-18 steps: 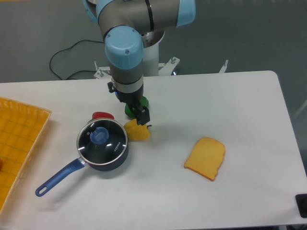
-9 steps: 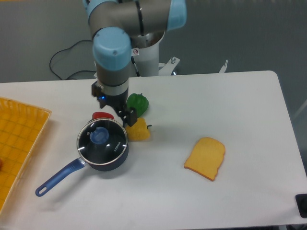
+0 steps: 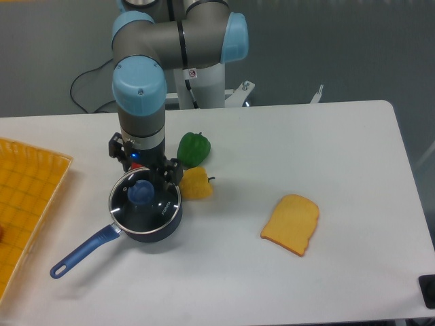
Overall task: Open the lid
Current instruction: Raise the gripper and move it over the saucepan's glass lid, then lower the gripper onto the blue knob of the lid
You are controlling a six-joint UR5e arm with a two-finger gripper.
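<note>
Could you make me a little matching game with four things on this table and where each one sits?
Things:
1. lid
2. green pepper
3. toast slice
4. yellow tray

Places:
A. far left edge of the table
B. on the saucepan
C. alone, right of centre
D. behind the yellow pepper

Pairs: 1-B, 2-D, 3-C, 4-A

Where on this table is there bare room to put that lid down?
The widest bare patch lies between the bread slice and the table back edge. Another runs along the front, right of the saucepan handle. It is crowded around the lid, near the gripper and both peppers.
</note>
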